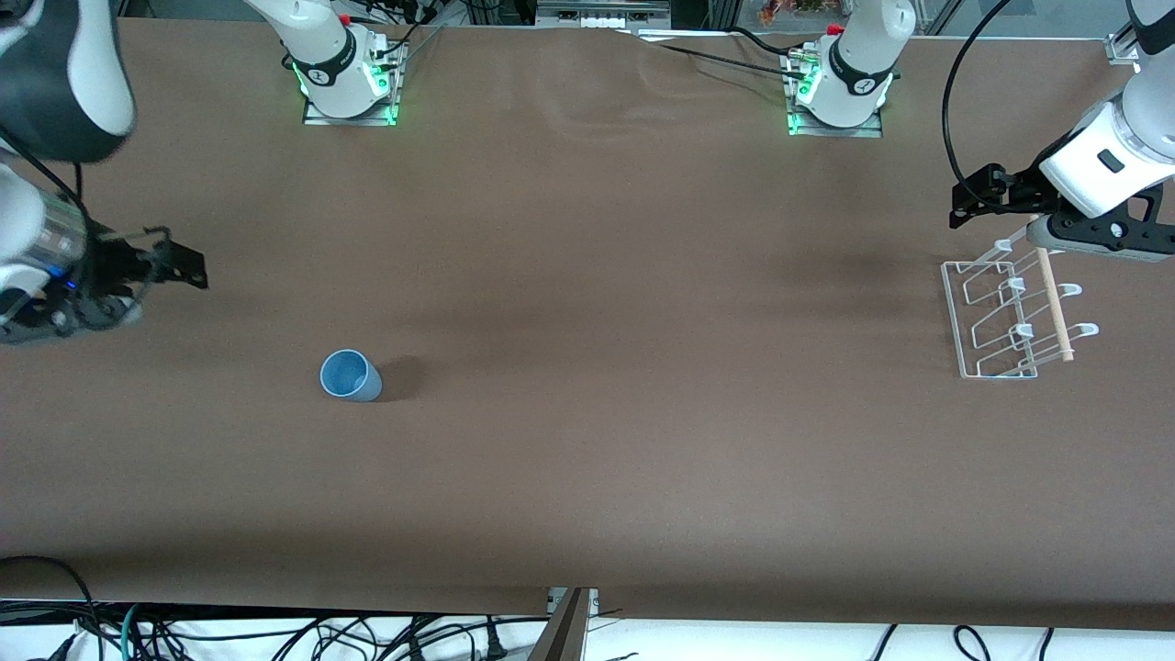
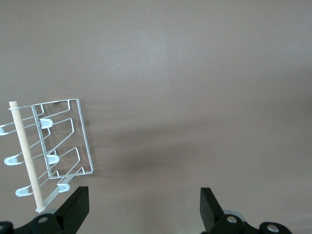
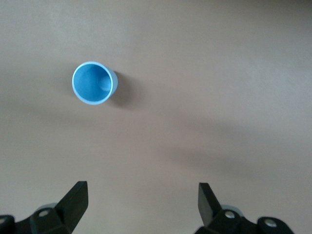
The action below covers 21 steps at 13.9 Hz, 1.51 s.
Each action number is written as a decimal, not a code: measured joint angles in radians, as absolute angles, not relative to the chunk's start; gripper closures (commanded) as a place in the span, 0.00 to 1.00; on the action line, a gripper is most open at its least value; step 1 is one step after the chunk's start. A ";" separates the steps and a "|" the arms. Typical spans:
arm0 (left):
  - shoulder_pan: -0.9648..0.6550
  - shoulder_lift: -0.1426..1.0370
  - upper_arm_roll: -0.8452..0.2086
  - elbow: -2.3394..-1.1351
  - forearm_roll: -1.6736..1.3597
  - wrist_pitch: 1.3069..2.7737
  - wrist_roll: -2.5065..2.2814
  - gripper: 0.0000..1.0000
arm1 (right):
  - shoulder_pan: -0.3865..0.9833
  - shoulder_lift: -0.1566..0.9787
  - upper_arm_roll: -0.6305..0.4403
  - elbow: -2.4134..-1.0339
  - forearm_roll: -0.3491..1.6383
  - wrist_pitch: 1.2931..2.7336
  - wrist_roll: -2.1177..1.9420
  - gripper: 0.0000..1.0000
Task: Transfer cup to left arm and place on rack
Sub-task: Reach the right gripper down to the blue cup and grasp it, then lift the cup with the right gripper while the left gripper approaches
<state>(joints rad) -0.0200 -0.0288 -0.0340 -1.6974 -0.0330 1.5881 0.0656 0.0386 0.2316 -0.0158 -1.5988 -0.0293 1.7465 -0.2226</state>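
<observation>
The light-blue cup (image 1: 350,375) stands upright and open side up on the brown table, toward the right arm's end. It also shows in the right wrist view (image 3: 94,83). My right gripper (image 1: 186,262) hangs in the air apart from the cup, open and empty (image 3: 141,202). The white wire rack (image 1: 1005,321) with its wooden dowel (image 1: 1054,303) sits at the left arm's end of the table, and shows in the left wrist view (image 2: 58,146). My left gripper (image 1: 968,197) hovers well above the rack's level, open and empty (image 2: 144,204).
The brown table (image 1: 606,275) stretches wide between cup and rack. The two arm bases (image 1: 349,83) (image 1: 840,92) stand along the table's edge farthest from the front camera. Cables hang below the edge nearest to it.
</observation>
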 measured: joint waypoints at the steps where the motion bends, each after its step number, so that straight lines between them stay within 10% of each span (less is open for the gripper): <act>1: -0.020 -0.029 -0.034 -1.697 -0.033 1.588 0.066 0.00 | 0.039 0.254 -0.007 -1.613 -0.028 1.795 -0.222 0.00; 19: -0.020 -0.029 -0.037 -1.697 -0.033 1.588 0.066 0.00 | 0.089 0.558 0.012 -1.697 0.087 2.144 -0.136 0.01; 20: -0.020 -0.029 -0.037 -1.697 -0.033 1.588 0.066 0.00 | 0.089 0.559 0.012 -1.705 0.087 2.145 -0.136 0.08; 21: -0.020 -0.029 -0.037 -1.697 -0.033 1.588 0.066 0.00 | 0.089 0.560 0.012 -1.713 0.087 2.146 -0.136 0.40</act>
